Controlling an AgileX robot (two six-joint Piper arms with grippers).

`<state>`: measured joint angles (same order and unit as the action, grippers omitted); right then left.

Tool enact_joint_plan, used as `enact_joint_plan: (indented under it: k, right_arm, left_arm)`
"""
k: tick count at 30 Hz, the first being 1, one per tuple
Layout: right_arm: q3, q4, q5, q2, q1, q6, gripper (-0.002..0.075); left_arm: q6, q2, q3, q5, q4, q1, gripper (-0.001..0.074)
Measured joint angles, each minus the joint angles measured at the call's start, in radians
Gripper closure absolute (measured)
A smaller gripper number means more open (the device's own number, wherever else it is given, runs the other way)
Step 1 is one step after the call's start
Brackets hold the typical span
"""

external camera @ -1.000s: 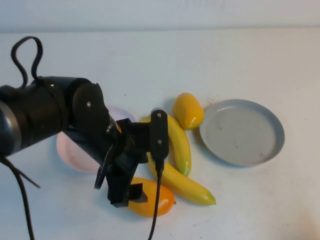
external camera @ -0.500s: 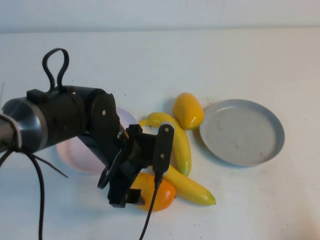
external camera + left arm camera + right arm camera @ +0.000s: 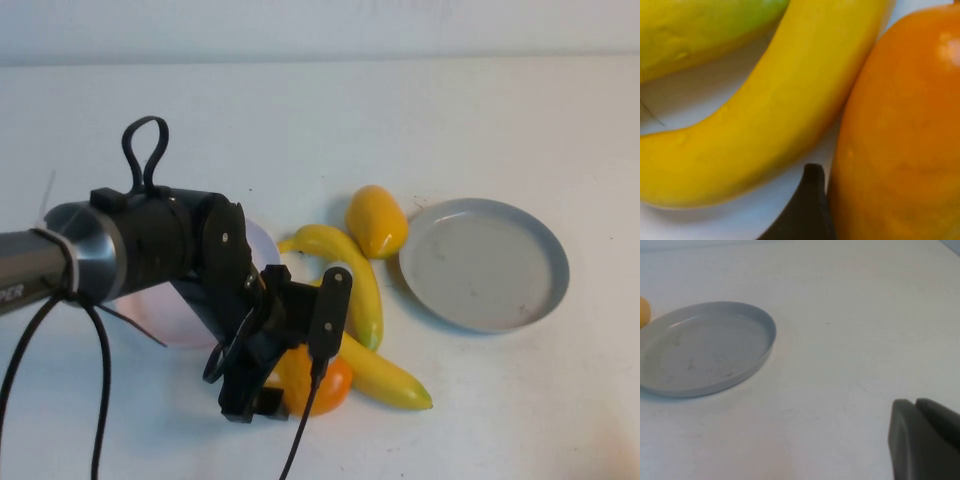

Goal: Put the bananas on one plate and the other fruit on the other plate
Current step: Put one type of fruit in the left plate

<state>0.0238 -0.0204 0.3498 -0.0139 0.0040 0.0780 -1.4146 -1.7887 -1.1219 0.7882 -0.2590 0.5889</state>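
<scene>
Two bananas (image 3: 355, 280) (image 3: 385, 378) lie crossed mid-table. One orange-yellow mango (image 3: 375, 220) rests between them and the grey-blue plate (image 3: 485, 262), which holds nothing. The other mango (image 3: 325, 385) lies at the front against the lower banana. My left gripper (image 3: 268, 392) is down on it and open, the jaws wide to either side of this mango (image 3: 900, 130); one fingertip (image 3: 807, 210) sits between it and the banana (image 3: 765, 125). The arm partly covers the pink plate (image 3: 170, 322). My right gripper (image 3: 916, 405) is shut on nothing, low over bare table beside the grey-blue plate (image 3: 705, 352).
The left arm's black cable (image 3: 300, 440) trails toward the table's front edge. White tabletop stretches behind the fruit and to the right of the grey-blue plate.
My left arm has lowered onto the front mango, and its jaws have spread a little wider. The right gripper has not moved.
</scene>
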Motion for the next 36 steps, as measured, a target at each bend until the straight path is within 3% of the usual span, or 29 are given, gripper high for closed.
enact_joint_plan:
  k: [4, 11, 19, 24, 29, 36]
  right_arm:
    - [0.0, 0.0, 0.0, 0.0, 0.0, 0.0, 0.0743]
    - [0.0, 0.0, 0.0, 0.0, 0.0, 0.0, 0.0743]
    - [0.0, 0.0, 0.0, 0.0, 0.0, 0.0, 0.0743]
    - [0.0, 0.0, 0.0, 0.0, 0.0, 0.0, 0.0743]
    - [0.0, 0.0, 0.0, 0.0, 0.0, -0.002, 0.0743]
    - [0.0, 0.0, 0.0, 0.0, 0.0, -0.002, 0.0743]
  left_arm:
    - [0.0, 0.031, 0.0, 0.0, 0.0, 0.0, 0.0184]
    - [0.282, 0.106, 0.0, -0.049, 0.034, 0.0, 0.0184]
    - [0.956, 0.121, 0.0, -0.222, 0.327, -0.097, 0.0184]
    - [1.241, 0.089, 0.0, -0.215, 0.436, -0.202, 0.0184]
    - [1.306, 0.052, 0.0, -0.197, 0.449, -0.261, 0.0184]
    - [1.317, 0.043, 0.0, -0.203, 0.451, -0.271, 0.0179]
